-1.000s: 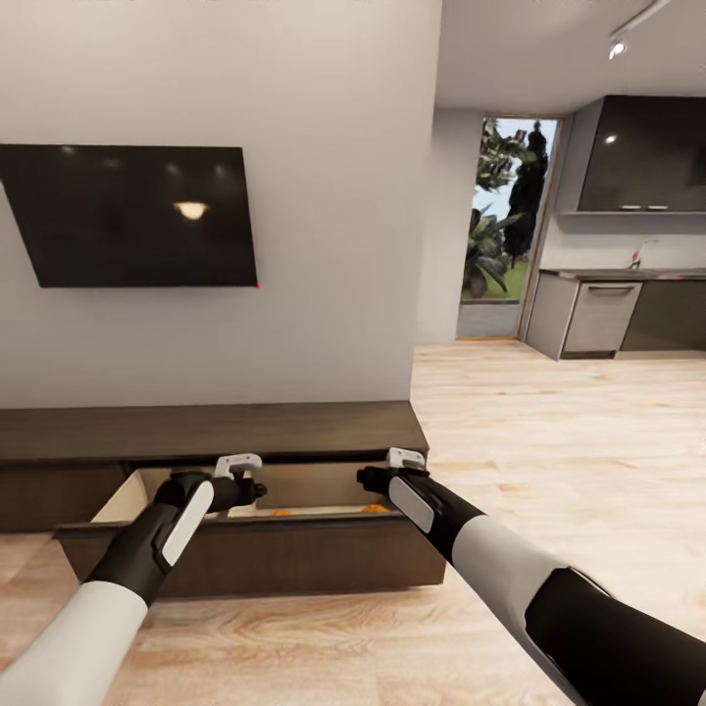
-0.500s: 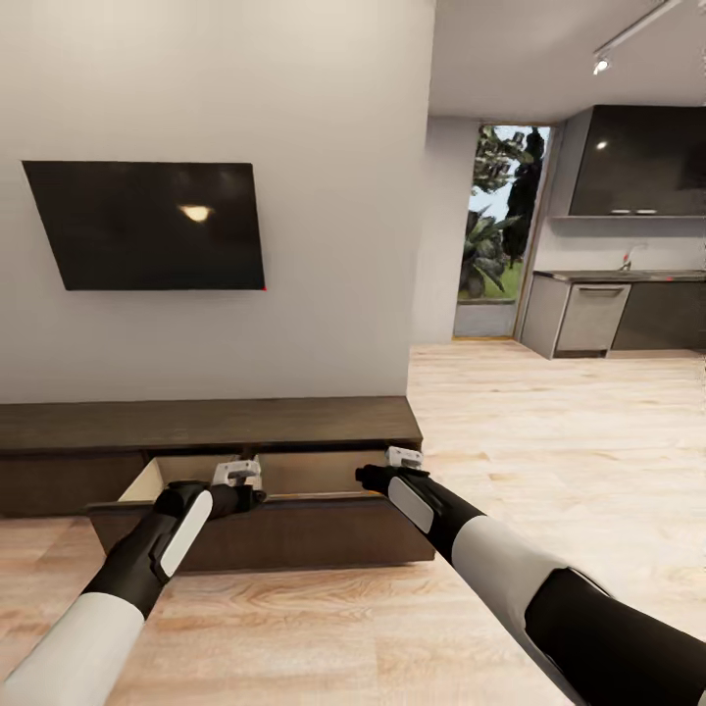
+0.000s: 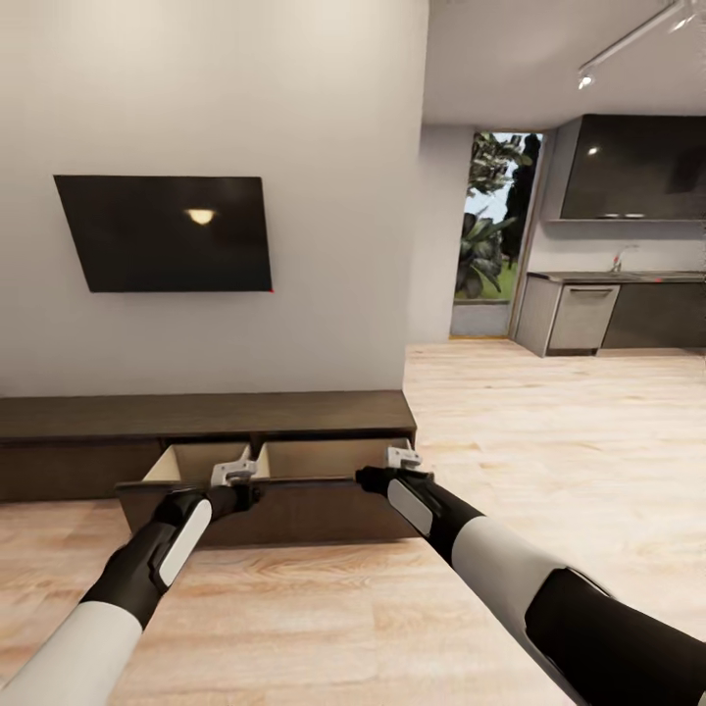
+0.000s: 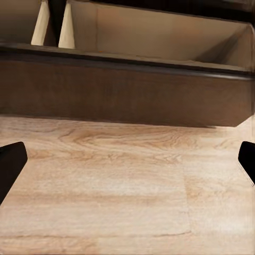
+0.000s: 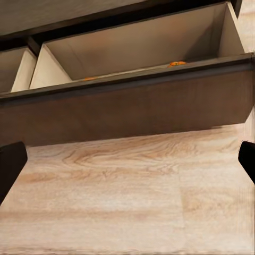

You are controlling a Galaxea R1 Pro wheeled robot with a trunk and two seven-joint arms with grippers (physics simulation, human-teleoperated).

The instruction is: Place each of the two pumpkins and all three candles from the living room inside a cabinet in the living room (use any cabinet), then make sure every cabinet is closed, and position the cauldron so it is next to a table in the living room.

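The cabinet [image 3: 206,417] runs low and dark along the far wall under a black television [image 3: 167,232], and its wide drawer [image 3: 265,495] stands pulled out toward the room, pale inside, with a divider splitting it into a left and a right compartment. Just near the drawer's dark front, on the left, the left claw [image 3: 235,480] hangs close to the top edge; in its own wrist view the two black fingertips [image 4: 11,162] sit far apart at the frame's sides with nothing between them but floorboards and the drawer front. A little to the right, the right claw [image 3: 400,459] hovers by the drawer's right end, spread just as wide and holding nothing. From its wrist view, thin slivers of orange peek over the drawer's front lip inside the right compartment, the pumpkins [image 5: 177,63] as far as I can tell, though only their tops show. Farther right, the light wood floor [image 3: 549,441] stretches back to a kitchen with dark grey cupboards [image 3: 637,167].
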